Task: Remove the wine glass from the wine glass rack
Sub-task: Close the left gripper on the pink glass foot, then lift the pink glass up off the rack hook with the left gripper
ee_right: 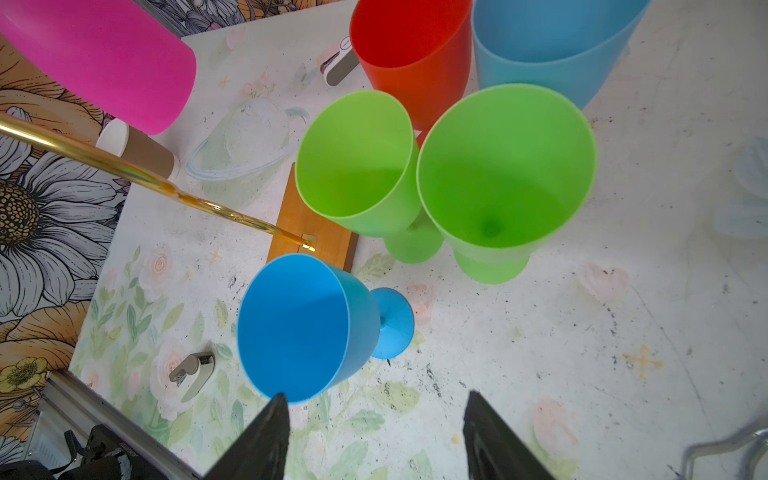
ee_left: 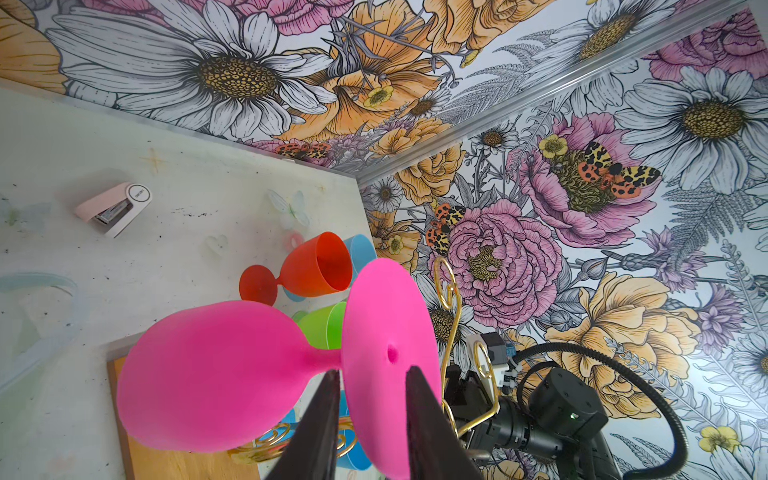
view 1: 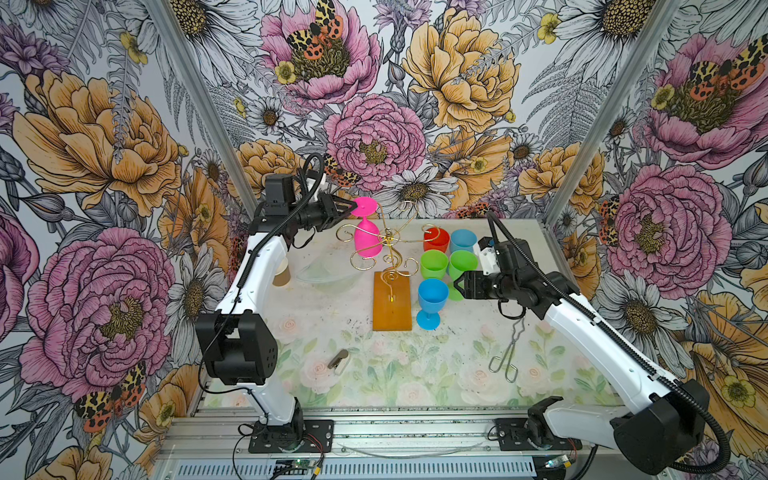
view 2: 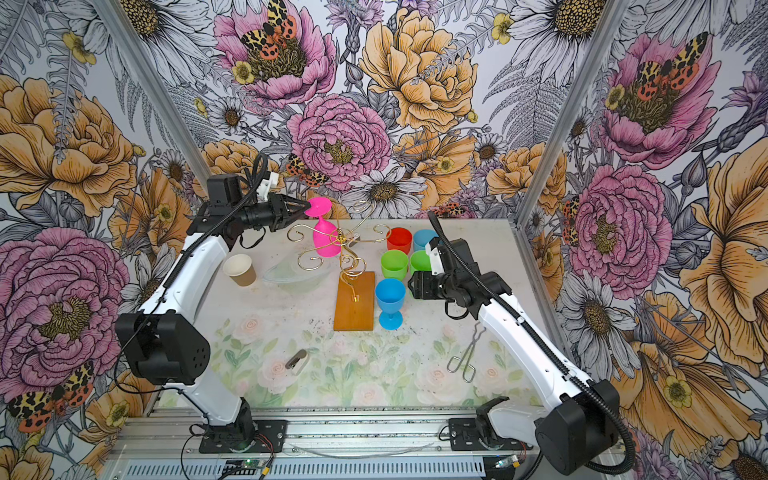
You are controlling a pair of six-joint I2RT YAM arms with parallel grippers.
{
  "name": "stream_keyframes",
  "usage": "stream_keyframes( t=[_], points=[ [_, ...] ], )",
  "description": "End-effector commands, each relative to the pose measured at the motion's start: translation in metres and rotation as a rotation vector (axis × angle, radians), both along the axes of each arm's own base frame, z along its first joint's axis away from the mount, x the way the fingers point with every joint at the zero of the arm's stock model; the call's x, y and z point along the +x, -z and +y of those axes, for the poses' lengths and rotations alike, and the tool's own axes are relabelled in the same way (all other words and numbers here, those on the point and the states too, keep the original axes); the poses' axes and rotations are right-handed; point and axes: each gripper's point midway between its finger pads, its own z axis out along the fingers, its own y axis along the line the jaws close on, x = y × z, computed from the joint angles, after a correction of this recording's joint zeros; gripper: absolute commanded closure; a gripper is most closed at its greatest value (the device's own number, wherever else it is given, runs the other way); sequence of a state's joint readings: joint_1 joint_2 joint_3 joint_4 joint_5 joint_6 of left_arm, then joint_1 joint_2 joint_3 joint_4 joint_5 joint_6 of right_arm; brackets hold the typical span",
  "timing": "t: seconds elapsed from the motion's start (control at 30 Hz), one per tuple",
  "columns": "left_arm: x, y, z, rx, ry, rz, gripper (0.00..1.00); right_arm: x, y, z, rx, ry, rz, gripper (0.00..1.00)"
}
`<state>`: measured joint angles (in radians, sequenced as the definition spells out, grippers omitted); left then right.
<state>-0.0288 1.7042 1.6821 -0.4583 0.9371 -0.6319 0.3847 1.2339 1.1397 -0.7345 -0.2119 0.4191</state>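
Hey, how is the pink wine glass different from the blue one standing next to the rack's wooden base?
The pink wine glass hangs upside down on the wine glass rack, foot up; the blue wine glass stands upright on the table. The left gripper has its jaws either side of the pink glass's foot; no gripper holds the blue glass. Both are opaque, stemmed goblets of similar shape.

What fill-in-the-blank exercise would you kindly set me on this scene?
The wine glass hanging on the wine glass rack is ___.
The left pincer straddles its foot; the right pincer holds ___.
The upright glasses on the table number ___.
Missing: pink; nothing; five.
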Motion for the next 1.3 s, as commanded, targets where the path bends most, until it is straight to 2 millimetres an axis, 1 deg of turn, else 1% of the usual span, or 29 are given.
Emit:
stream_keyframes(
  t=[0.0,0.2,0.53,0.83,0.93,1.27],
  points=[
    [0.003,-0.002,-0.005,-0.021,0.029,-0.001,0.72,0.001,-0.013,-0.002,0.032,0.013,-0.045,0.32],
    [0.003,-0.003,-0.006,-0.034,0.040,0.007,0.76,0.001,-0.013,-0.003,0.038,0.023,-0.050,0.33],
    [0.003,-0.006,-0.006,-0.044,0.044,0.011,0.87,0.002,-0.016,-0.004,0.049,0.030,-0.058,0.32],
    [0.004,-0.011,0.001,-0.052,0.025,0.014,0.91,0.001,-0.016,-0.004,0.054,0.034,-0.061,0.32],
    [0.003,-0.014,0.001,-0.056,0.024,0.012,0.95,0.002,-0.017,-0.004,0.055,0.036,-0.063,0.32],
    [0.004,-0.021,0.000,-0.077,0.017,0.027,1.00,0.002,-0.017,-0.004,0.060,0.035,-0.064,0.32]
  ],
)
